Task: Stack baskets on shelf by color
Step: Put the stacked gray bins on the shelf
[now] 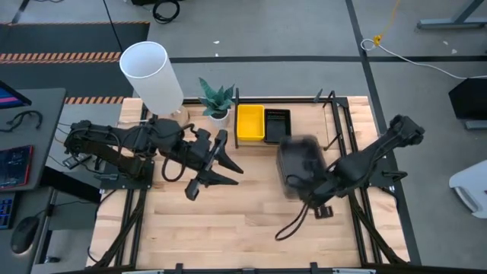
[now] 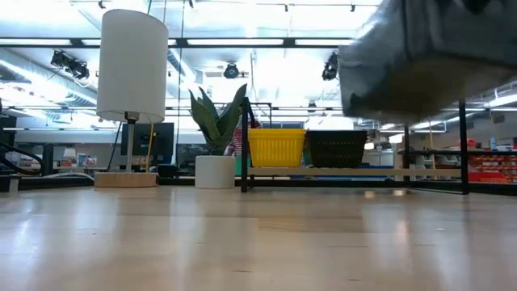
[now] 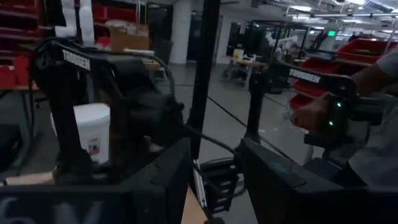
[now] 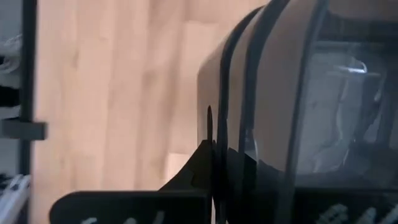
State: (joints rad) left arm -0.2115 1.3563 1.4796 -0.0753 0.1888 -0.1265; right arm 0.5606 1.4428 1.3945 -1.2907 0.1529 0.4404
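Note:
A dark grey translucent basket (image 1: 300,164) hangs above the table's middle right, blurred, with my right gripper (image 1: 313,192) shut on it; the low view shows this basket (image 2: 428,56) high above the tabletop. A yellow basket (image 1: 250,123) and a black perforated basket (image 1: 277,126) stand side by side on the shelf (image 2: 363,171) at the far edge. My left gripper (image 1: 228,167) hovers open over the table's left middle, pointing level toward the right, with nothing between its fingers (image 3: 168,180). My right gripper pinches the grey basket by its rim (image 4: 227,134) at one side wall, the fingers (image 4: 202,165) coming steeply from above. The basket is lifted clear of the table and hangs from the fingers, tilted. Whether one finger sits inside the wall I cannot tell.
A white lamp (image 1: 152,76) and a potted plant (image 1: 217,103) stand at the far left beside the shelf. The shelf's black bars (image 1: 335,122) frame its right part. Bare wood (image 1: 228,228) lies along the near side. A person's hand (image 3: 311,112) shows beyond the table.

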